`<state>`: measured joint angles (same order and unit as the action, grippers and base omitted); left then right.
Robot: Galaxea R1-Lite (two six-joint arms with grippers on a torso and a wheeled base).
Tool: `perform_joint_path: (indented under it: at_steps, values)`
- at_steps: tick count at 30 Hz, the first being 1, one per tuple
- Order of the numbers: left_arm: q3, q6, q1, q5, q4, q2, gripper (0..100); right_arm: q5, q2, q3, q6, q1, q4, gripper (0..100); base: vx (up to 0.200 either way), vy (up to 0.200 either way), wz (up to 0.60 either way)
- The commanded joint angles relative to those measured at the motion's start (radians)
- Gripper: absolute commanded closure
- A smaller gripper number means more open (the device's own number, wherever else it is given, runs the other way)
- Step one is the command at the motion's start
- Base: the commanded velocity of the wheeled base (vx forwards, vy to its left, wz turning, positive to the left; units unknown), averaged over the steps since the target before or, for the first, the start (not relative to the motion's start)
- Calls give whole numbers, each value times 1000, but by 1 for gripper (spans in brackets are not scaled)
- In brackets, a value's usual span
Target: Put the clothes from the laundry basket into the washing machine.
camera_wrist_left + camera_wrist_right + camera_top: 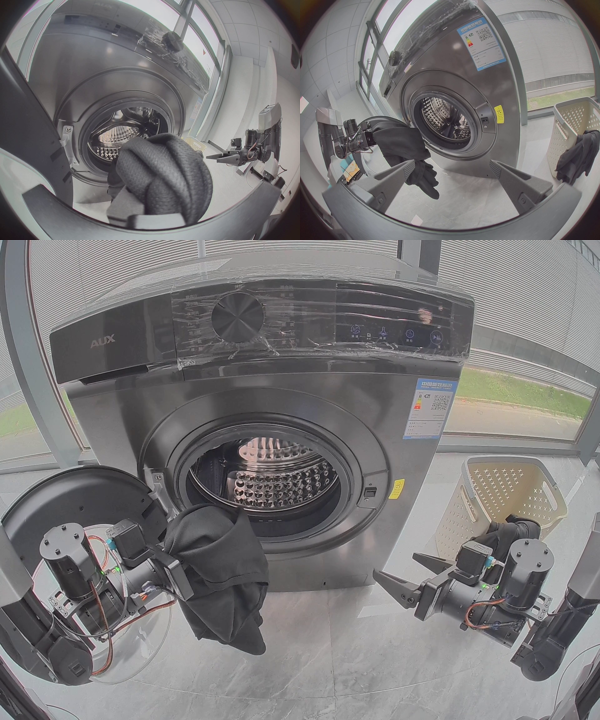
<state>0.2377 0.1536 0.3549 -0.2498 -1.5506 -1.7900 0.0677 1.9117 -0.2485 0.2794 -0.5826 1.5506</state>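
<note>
The left hand (174,568) is gripping a black garment (222,577) by its bunched-up top, so it's clamped on cloth, not empty. The garment is hanging pretty much straight up and down: long axis vertical, the gathered end up at the hand and the loose end pointing at the floor (350,665) without touching it. It's looking like a soft, matte black knit, crumpled into thick folds, and in the left wrist view you can see a fine mesh-like texture on it.

It's hanging just in front of the washing machine (262,396), over the lower left part of the drum opening (269,484), outside the drum. The door (75,502) is standing swung wide open on the left.

The right hand (395,565) is sitting low with its fingers spread wide apart and nothing between them, near the laundry basket (500,490). The basket is standing on the floor to the right of the machine, with another black garment (509,534) draping over its front rim.
</note>
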Motion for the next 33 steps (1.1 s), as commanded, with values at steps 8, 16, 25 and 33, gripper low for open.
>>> perform_joint_path:
  at_steps: [8,16,25,33]
  values:
    - [-9,-12,7,1,0,-25,100,0,4,9,0,-6,0,0,0,0,0]
    - [-11,-45,7,15,0,-29,100,0,6,9,0,-6,0,0,0,0,0]
    - [-12,-48,7,15,0,-46,100,0,10,9,0,-8,-1,0,67,0,0]
    - [-11,-46,6,15,0,-51,100,0,15,11,0,-6,0,0,0,25,0]
